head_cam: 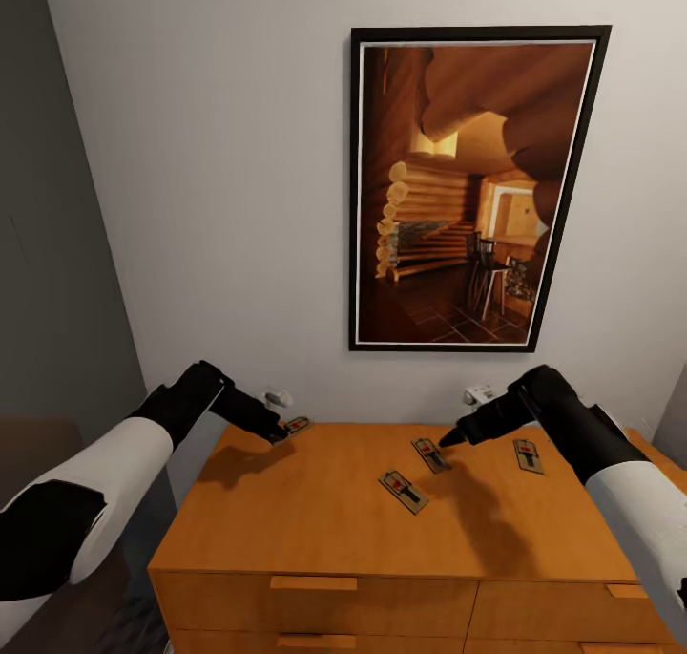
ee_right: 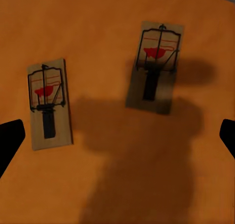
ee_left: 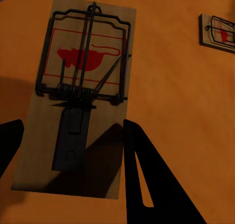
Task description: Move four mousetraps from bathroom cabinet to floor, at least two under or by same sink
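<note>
Drawer fronts of the cabinet [head_cam: 382, 511] are cut off at bottom. Four mousetraps [head_cam: 402, 491] lie on top. Left gripper [head_cam: 279, 435] straddles one trap, jaws open, empty; right gripper [head_cam: 447, 440] open, tips cropped.

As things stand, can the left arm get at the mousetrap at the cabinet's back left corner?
Probably yes. The left gripper hangs open just above that mousetrap, its fingers either side of the board's near end, with nothing lying between them on the cabinet top.
</note>
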